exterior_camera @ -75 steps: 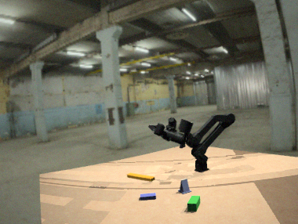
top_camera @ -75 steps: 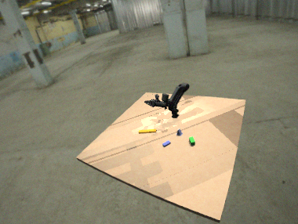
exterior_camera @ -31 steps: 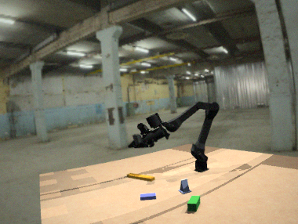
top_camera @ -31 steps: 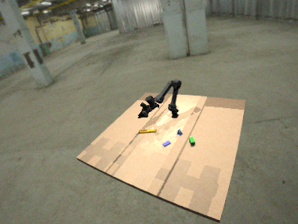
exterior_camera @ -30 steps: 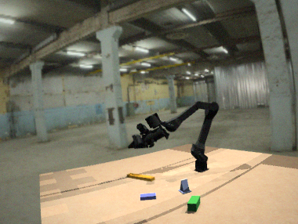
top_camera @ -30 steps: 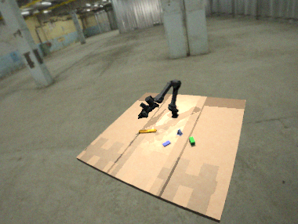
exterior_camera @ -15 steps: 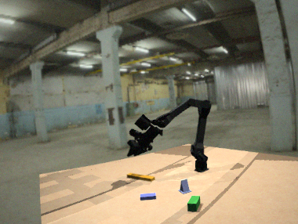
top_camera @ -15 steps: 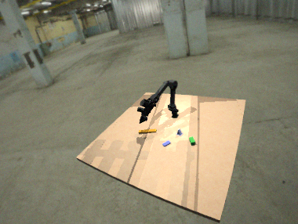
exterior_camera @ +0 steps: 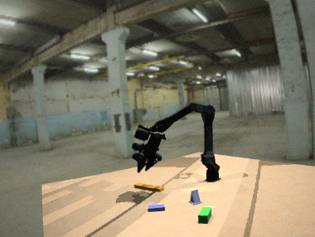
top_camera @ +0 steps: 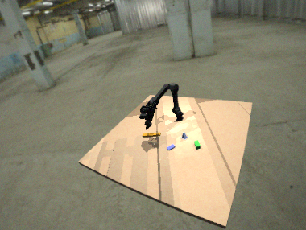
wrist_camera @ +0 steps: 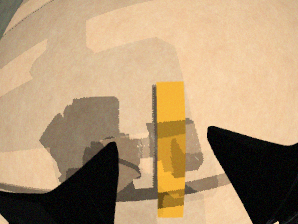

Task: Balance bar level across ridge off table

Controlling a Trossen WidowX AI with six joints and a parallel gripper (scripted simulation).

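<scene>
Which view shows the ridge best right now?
Exterior: the ridge shows as a blue wedge standing clear, right of the bar. From the top it is a small blue speck; the wrist view misses it.

On the tan desk (exterior_camera: 104, 195), patched in lighter and darker cardboard-brown panels with dark seams, lie a yellow-orange bar (exterior_camera: 148, 187), a slate-blue wedge-shaped ridge (exterior_camera: 195, 197), a blue block (exterior_camera: 156, 208) and a bright green block (exterior_camera: 205, 215), beneath the glossy black hand (exterior_camera: 144, 166).

An empty industrial hall: bare concrete floor (top_camera: 80, 72), tall pillars (exterior_camera: 118, 83), ceiling strip lights (exterior_camera: 199, 14) and corrugated metal walls (exterior_camera: 253, 91).
</scene>
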